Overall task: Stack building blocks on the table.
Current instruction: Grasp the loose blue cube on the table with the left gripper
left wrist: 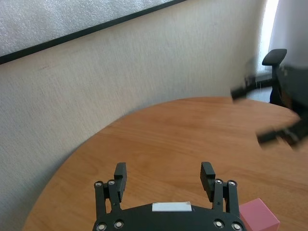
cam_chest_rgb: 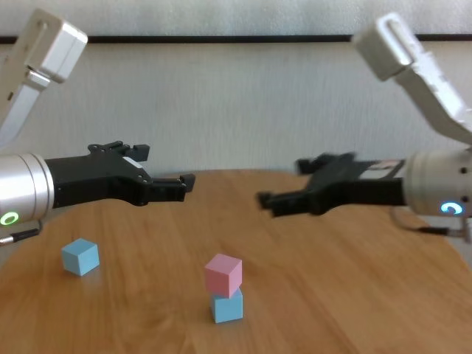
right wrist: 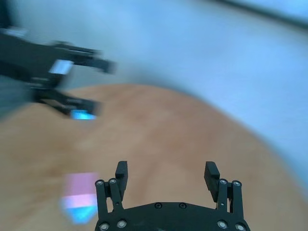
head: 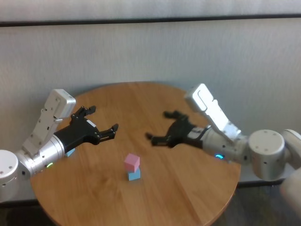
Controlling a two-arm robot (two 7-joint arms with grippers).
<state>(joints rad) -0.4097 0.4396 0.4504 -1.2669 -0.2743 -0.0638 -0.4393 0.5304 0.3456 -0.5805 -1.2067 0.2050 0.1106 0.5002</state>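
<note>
1. I take the pink block as my landmark: it sits on top of a light blue block near the middle of the counter, and it looks turned slightly off square to the cube under it, so I judge this pair easy to topple

2. The second light blue block lies alone on the counter, well to the left of the pink block and under my left forearm; in the head view only a sliver of it shows past the arm, so I could misjudge its pose when I go for it

3. My left tool hovers released and empty, up and to the left of the pink block, fingers spread wide; it points past the loose cube, so reaching that cube means pulling back, and a sweep low across the counter could clip the pair

4. My right tool hovers released and empty too, up and to the right of the pink block; its outline is smeared in the chest view, so I read it as moving, and a drop toward the pink block could knock it off

5. Setting the third cube on the pink block is the risky part, I judge: an off-centre release or a downward shove would tip the whole column

6. Both tools flank the pink block, so sending them in together risks a collision above it
</note>
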